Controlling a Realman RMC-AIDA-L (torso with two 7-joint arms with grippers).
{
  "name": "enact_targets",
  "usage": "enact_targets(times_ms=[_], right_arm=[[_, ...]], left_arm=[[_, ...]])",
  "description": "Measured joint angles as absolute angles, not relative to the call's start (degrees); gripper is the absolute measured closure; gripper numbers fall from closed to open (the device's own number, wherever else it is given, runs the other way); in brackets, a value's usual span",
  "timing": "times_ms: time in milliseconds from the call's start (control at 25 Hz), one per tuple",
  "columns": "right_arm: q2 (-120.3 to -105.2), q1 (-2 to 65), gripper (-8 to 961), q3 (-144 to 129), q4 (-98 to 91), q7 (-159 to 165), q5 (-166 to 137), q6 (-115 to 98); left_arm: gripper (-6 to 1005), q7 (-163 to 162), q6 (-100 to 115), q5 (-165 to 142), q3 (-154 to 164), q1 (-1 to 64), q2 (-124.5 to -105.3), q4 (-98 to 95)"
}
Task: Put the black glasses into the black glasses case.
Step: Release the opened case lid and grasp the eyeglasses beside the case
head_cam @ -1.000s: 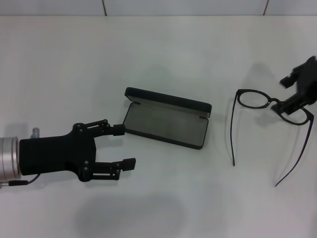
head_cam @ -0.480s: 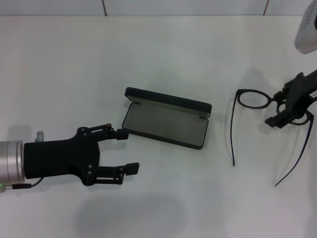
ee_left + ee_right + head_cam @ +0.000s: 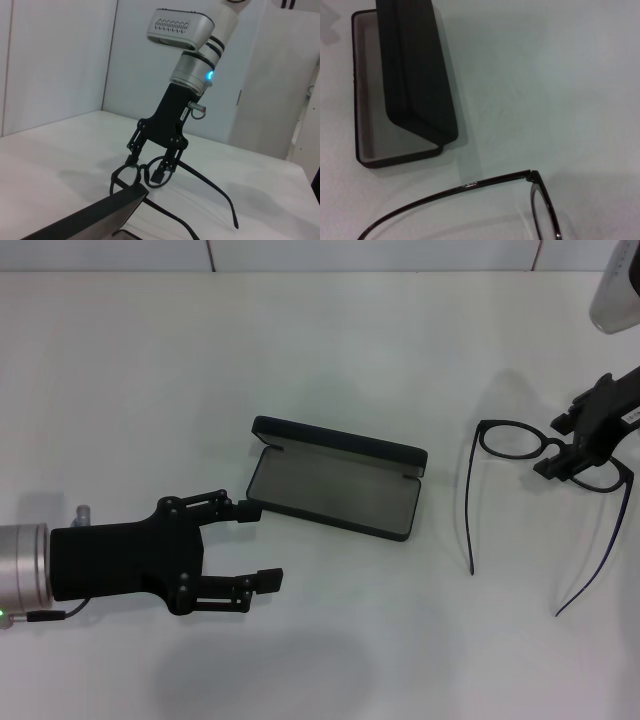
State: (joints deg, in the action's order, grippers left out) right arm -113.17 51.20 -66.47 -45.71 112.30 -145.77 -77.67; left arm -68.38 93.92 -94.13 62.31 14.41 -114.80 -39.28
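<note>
White table (image 3: 330,350): right gripper (image 3: 572,445), open, lowered toward black glasses (image 3: 510,440); left gripper (image 3: 255,545) open, unmoved.

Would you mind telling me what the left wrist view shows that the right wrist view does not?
Of the two, only the left wrist view shows the right gripper, open over the black glasses around the bridge, with both temple arms spread on the table. The right wrist view shows the grey lining inside the open black glasses case. Both show glasses, case and table.
</note>
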Motion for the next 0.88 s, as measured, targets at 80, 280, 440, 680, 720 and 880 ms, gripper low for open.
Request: enact_targets(times_ms=[80, 280, 440, 680, 720, 880], right_arm=[[-113.03, 51.9, 237, -66.4, -44.8, 112.4, -145.8, -77.4], [-113.06, 52.7, 309, -66.6, -44.3, 112.7, -146.1, -77.2], [-113.09, 54.2, 350, -66.7, -44.0, 114.1, -147.4, -77.8], [-112.68, 57.1, 354, -66.7, -41.3, 115.3, -148.5, -79.1], [-112.68, 57.2, 366, -66.7, -41.0, 115.4, -148.8, -79.1], [-112.67, 57.5, 414, -66.7, -40.7, 115.5, -149.0, -79.1]], left_arm=[[126, -68.4, 93.9, -94.1, 62.3, 14.4, -114.80, -39.3], [126, -68.4, 93.9, -94.1, 62.3, 14.4, -114.78, -39.3], [126, -68.4, 93.8, -94.1, 62.3, 14.3, -114.78, -39.3], [126, -68.4, 93.8, -94.3, 62.3, 14.4, -114.79, -39.3], [126, -68.4, 93.8, -94.4, 62.3, 14.4, -114.78, -39.3], [126, -68.4, 93.7, -94.7, 62.3, 14.4, -114.78, -39.3]])
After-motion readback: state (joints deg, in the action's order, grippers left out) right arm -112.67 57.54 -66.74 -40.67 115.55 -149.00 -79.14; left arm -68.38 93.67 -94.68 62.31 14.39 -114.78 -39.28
